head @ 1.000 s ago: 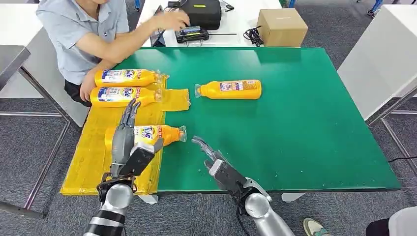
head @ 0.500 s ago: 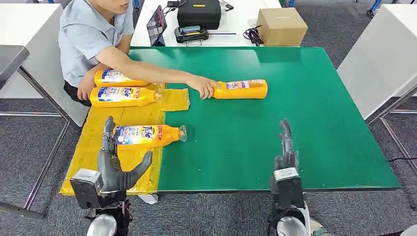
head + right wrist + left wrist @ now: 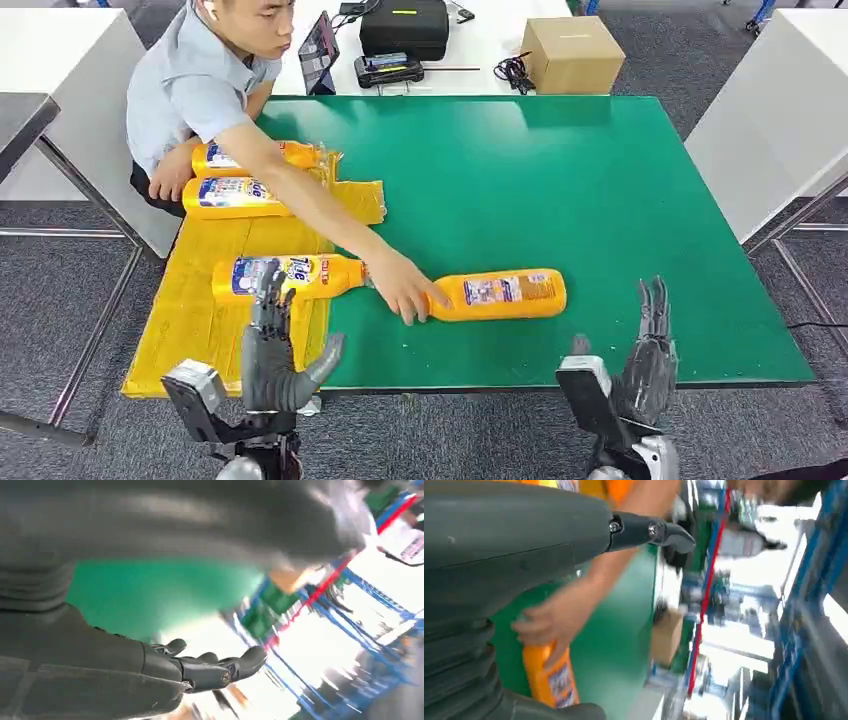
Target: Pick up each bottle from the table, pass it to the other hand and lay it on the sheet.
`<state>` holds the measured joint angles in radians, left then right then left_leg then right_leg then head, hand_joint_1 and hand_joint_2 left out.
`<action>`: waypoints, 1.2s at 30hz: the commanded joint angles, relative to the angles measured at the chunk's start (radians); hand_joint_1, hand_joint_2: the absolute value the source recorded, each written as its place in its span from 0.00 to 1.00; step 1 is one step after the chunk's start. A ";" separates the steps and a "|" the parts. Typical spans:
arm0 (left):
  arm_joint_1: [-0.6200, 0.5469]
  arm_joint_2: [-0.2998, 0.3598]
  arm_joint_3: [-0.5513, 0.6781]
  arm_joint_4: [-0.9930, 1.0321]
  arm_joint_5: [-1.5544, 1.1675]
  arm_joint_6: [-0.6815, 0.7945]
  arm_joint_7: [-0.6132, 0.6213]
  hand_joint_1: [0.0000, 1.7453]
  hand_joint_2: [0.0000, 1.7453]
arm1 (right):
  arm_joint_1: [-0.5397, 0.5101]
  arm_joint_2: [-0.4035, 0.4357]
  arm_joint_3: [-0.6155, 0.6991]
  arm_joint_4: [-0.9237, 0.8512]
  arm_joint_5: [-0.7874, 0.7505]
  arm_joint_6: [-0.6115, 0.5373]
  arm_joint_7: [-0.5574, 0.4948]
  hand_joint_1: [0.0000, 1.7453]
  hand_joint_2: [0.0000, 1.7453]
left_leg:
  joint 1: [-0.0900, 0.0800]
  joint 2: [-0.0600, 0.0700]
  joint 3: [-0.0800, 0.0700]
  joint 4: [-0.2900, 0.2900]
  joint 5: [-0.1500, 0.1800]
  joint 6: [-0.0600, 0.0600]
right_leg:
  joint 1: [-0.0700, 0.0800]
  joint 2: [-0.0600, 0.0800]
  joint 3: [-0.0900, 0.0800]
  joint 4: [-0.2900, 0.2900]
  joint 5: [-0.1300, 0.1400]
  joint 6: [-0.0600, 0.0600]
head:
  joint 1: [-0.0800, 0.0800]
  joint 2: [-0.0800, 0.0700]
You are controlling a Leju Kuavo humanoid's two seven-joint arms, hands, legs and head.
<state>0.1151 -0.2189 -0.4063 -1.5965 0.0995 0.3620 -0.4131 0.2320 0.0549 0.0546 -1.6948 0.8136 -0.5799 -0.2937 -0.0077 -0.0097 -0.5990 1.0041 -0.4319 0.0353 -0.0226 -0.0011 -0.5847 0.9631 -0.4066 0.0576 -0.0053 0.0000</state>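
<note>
An orange bottle [image 3: 497, 294] lies on its side on the green table [image 3: 600, 190] near the front edge, and a person's hand [image 3: 402, 290] holds its cap end. The same bottle [image 3: 550, 680] and the person's hand [image 3: 555, 621] appear in the left wrist view. Three more orange bottles lie on the yellow sheet [image 3: 215, 300] at the left: one near the front [image 3: 290, 275] and two at the back [image 3: 240, 196]. My left hand [image 3: 275, 350] is raised at the table's front edge, fingers apart, empty. My right hand [image 3: 645, 365] is raised at the front right, fingers straight, empty.
A person [image 3: 200, 80] sits at the table's back left, arm stretched across it. Behind the table stand a cardboard box [image 3: 573, 54], a black case [image 3: 405, 25] and a tablet [image 3: 318, 52]. White tables flank both sides.
The person has dragged the bottle from the middle of the table to the front. My right hand has shifted right, and my left hand slightly right.
</note>
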 commanded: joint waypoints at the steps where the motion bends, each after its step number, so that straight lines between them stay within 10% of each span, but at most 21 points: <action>1: -0.034 0.088 -0.102 0.067 -0.055 -0.021 -0.009 0.00 1.00 | -0.081 -0.108 0.070 0.187 0.248 -0.086 0.067 0.00 1.00 | 0.001 0.002 0.005 -0.001 -0.001 -0.002 | 0.002 0.002 0.004 -0.002 0.000 -0.002 | 0.000 0.000; 20: -0.084 0.073 -0.093 0.073 -0.059 -0.159 0.063 0.00 1.00 | -0.521 -0.202 0.300 0.652 0.203 0.294 0.150 0.00 1.00 | 0.000 0.004 0.003 -0.001 0.001 0.000 | 0.001 0.003 0.003 -0.001 0.002 -0.001 | 0.000 0.000; 36: -0.096 0.081 -0.120 0.073 -0.072 -0.165 0.078 0.00 1.00 | -0.549 -0.172 0.384 0.730 0.019 0.456 0.096 0.00 1.00 | 0.002 0.003 0.006 0.000 0.000 -0.001 | 0.002 0.002 0.006 -0.001 0.000 -0.002 | 0.000 0.000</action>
<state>0.0615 -0.1820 -0.4807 -1.5713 0.0401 0.1980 -0.3437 -0.2417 -0.1373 0.3326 -1.1274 0.9889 -0.2339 -0.1400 -0.0075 -0.0098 -0.5985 1.0044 -0.4297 0.0370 -0.0224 -0.0012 -0.5836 0.9636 -0.4053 0.0588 -0.0050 0.0000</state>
